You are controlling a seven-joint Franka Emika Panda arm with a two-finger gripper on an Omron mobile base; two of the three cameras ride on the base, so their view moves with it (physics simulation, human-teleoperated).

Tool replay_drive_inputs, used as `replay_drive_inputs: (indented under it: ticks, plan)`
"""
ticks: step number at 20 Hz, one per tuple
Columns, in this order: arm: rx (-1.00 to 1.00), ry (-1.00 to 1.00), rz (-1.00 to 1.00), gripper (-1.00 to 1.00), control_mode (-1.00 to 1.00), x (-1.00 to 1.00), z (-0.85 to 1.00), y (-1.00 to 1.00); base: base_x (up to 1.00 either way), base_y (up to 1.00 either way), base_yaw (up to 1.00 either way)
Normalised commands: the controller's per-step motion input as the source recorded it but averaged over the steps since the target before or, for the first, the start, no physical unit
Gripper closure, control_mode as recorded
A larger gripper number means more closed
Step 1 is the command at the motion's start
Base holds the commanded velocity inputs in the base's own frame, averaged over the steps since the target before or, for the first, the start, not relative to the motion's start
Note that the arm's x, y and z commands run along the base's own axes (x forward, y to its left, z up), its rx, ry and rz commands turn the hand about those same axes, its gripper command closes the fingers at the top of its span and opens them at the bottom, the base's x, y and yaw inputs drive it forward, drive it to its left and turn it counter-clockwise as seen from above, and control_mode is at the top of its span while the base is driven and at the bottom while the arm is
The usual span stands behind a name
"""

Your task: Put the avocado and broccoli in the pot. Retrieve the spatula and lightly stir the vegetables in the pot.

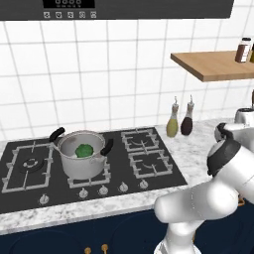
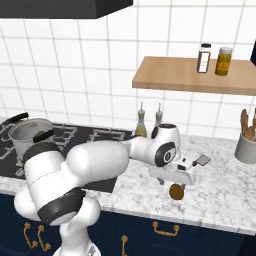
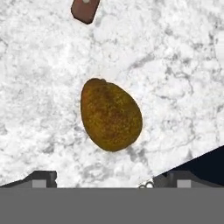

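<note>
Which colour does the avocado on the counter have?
The avocado is brownish with yellow-green speckles; the hand view shows it best.

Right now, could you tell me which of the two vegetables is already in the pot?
The broccoli, the bumpy green clump, sits inside the pot on the stove. The brownish avocado lies on the marble counter below the open tool.

white tiled wall [image 1: 124, 74], dark range hood [image 1: 119, 9], black gas hob [image 1: 30, 171], white marble counter [image 2: 225, 195], wooden shelf [image 2: 195, 75], navy cabinets [image 2: 165, 232] with brass handles
</note>
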Motion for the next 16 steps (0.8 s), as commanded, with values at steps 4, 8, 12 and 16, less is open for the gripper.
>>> replay_drive_inputs:
  ticks: [4,8,12,16]
  plan:
    - [0.00,0.06,0.15,-1.00,-1.00,0.29,-0.46,-0.42,0.00,0.00,0.00]
    - [0.04,0.07,0.26,-1.00,-1.00,0.29,-0.47,-0.04,0.00,0.00,0.00]
    - [0.09,0.04,0.26,-1.00,-1.00,0.03,-0.37,0.00,0.00,0.00,0.00]
    - [0.09,0.00,0.16,-1.00,-1.00,-0.27,-0.30,0.00,0.00,0.00,0.00]
